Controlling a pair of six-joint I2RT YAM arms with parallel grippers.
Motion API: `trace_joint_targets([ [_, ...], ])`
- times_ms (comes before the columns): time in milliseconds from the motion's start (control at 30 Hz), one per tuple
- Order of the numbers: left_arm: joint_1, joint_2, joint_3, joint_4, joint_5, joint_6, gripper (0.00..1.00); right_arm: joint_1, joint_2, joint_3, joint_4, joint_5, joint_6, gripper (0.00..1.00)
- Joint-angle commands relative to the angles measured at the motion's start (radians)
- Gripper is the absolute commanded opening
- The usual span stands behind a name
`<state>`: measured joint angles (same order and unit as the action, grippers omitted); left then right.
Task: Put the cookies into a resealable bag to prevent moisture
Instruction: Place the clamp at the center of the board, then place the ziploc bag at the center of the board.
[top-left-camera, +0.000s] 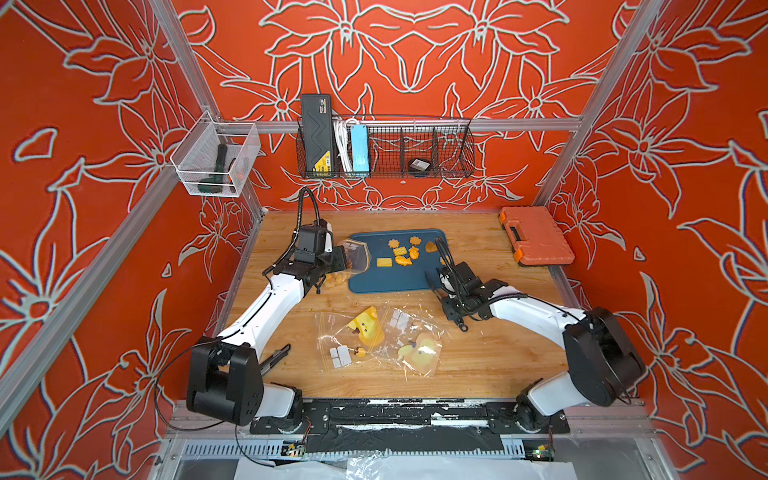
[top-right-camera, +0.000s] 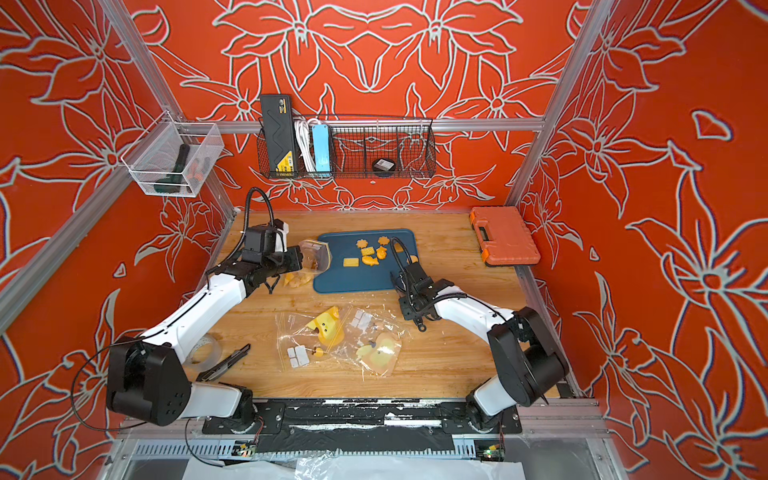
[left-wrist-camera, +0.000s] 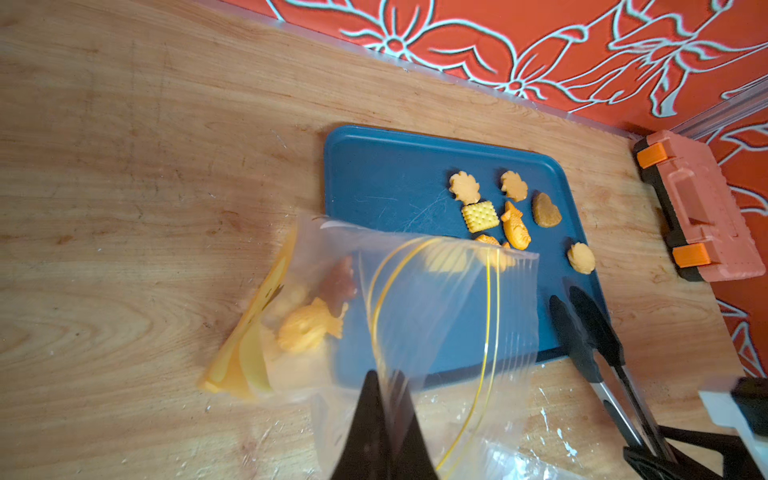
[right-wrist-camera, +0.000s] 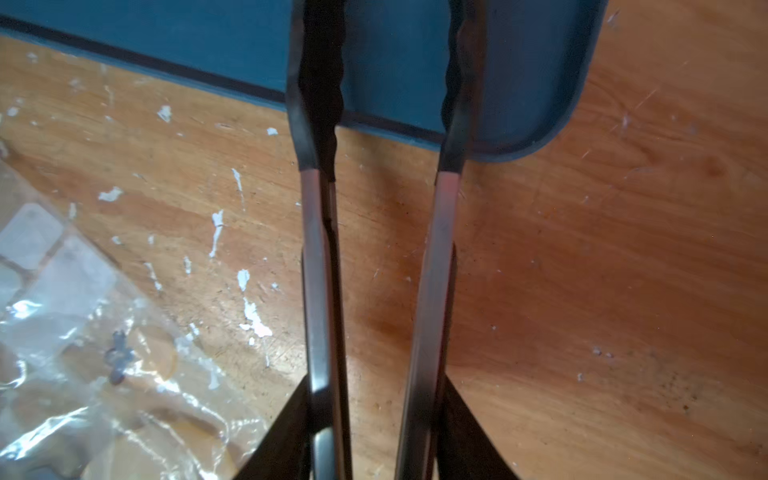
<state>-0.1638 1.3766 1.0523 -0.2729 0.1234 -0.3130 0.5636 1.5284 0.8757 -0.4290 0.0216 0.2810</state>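
Bag pinched at rim by L hand, clamped tight; mouth faces tray, long axis slants down to desk. Cookies on tray, some in bag. R hand squeezes tongs partway.

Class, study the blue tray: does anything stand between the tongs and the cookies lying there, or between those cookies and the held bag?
Nothing visible does. Bare tray lies between the tongs and the cookies, and between them and the resealable bag, whose mouth seems to face them.
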Motion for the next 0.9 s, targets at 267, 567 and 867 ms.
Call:
trace_joint_targets([
  [267,-0.005,-0.072,0.074,-0.035,0.016,0.019,0.0,-0.04,0.042,0.01,0.023,-0.055,-0.031,0.63],
  [567,-0.096,-0.078,0.234,-0.189,0.031,0.068,0.0,-0.04,-0.214,-0.017,-0.02,0.041,0.036,0.74],
  [867,-0.364,-0.013,0.312,-0.271,0.08,0.102,0.0,-0.041,-0.495,-0.011,-0.204,0.249,0.119,0.73],
])
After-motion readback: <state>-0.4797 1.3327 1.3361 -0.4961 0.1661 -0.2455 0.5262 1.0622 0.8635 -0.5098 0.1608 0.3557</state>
